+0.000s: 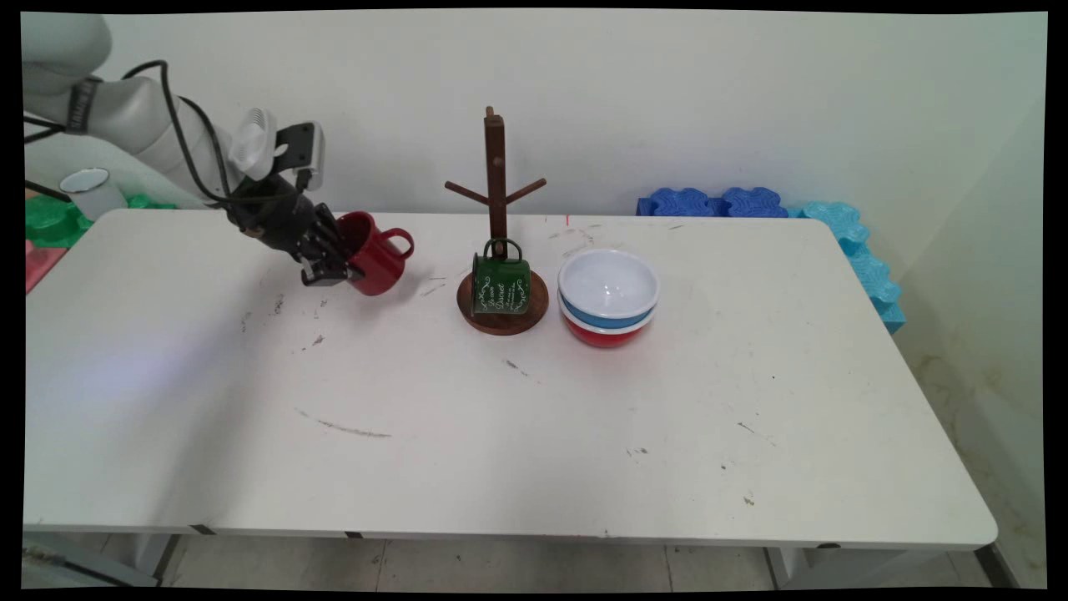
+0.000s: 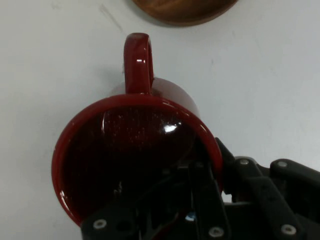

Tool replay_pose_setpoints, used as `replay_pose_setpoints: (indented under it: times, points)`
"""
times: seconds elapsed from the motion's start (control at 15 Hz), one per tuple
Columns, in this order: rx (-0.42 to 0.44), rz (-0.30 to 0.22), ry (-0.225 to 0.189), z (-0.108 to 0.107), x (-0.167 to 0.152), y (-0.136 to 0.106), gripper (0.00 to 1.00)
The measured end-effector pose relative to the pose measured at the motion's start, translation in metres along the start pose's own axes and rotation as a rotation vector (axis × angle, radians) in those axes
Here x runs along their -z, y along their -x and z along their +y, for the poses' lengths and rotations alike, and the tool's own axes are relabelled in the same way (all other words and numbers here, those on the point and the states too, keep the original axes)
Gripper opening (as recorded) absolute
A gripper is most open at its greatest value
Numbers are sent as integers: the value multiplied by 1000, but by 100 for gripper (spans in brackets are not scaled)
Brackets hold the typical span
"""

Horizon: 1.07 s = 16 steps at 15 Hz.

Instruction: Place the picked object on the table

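End effector [image 1: 338, 255] of ours clamps the red mug's [image 1: 375, 250] rim, tilted above the worktop [image 1: 534, 434] near its far-left corner, beside the mug tree [image 1: 499, 242] with a green mug [image 1: 501, 282].

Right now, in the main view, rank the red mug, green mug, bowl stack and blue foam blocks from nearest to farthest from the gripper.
1. Red mug: in the gripper, one finger inside its rim.
2. Green mug: to the right, hanging from a peg of the mug tree.
3. Bowl stack: right of the tree.
4. Blue foam blocks: beyond the table's far right edge, by the wall.
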Motion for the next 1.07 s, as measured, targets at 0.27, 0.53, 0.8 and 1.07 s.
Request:
replay_pose_setpoints:
  times: [0.27, 0.53, 0.8, 1.07]
  points:
    - [-16, -16, 10, -10, -14, -3, 0]
    - [-24, -32, 20, -18, -26, -5, 0]
    - [-31, -49, 30, -25, -38, -5, 0]
    - [-36, -63, 36, -31, -48, -5, 0]
